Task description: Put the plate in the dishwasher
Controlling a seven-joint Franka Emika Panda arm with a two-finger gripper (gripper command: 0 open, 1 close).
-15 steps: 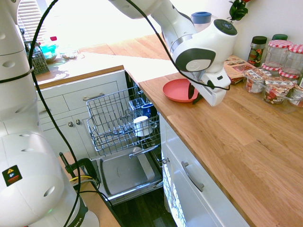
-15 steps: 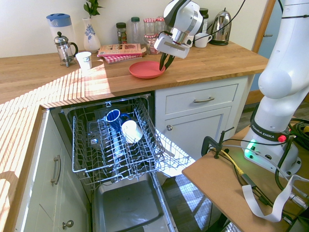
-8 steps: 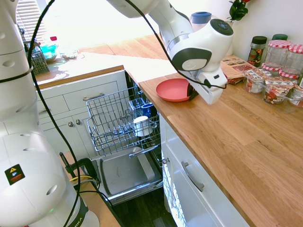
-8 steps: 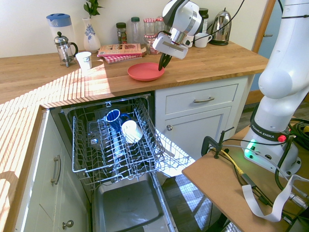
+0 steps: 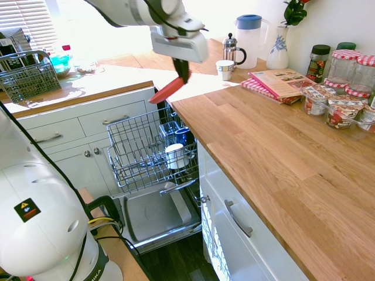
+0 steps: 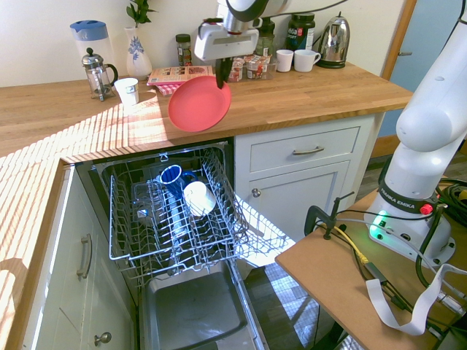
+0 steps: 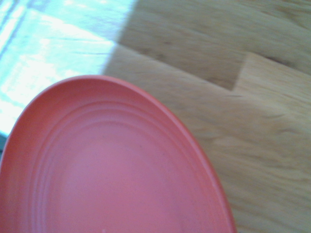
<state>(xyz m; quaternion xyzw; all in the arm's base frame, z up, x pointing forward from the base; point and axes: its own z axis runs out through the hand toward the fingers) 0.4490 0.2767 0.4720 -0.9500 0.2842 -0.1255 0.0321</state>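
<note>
The coral-red plate (image 5: pixel 168 89) (image 6: pixel 199 103) hangs tilted in the air above the worktop's edge, over the open dishwasher. My gripper (image 5: pixel 183 72) (image 6: pixel 220 80) is shut on the plate's upper rim. In the wrist view the plate (image 7: pixel 107 170) fills the lower left, with wooden worktop behind it. The dishwasher (image 5: pixel 149 153) (image 6: pixel 175 219) stands open below, its grey wire rack pulled out and its door (image 5: pixel 153 215) dropped down. A blue mug (image 6: pixel 171 175) and a white cup (image 6: pixel 198 197) sit in the rack.
The wooden worktop (image 5: pixel 275 152) carries a book (image 5: pixel 280 82), jars (image 5: pixel 345 64), a French press (image 6: pixel 96 73), a white cup (image 6: pixel 127 90), a vase and a kettle (image 6: pixel 334 32). A grey cutlery basket (image 5: pixel 28 75) stands on the far counter. White drawer cabinets flank the dishwasher.
The plate has come off the worktop, held by my gripper, and travelled sideways and upward to hang tilted above the open dishwasher rack.
</note>
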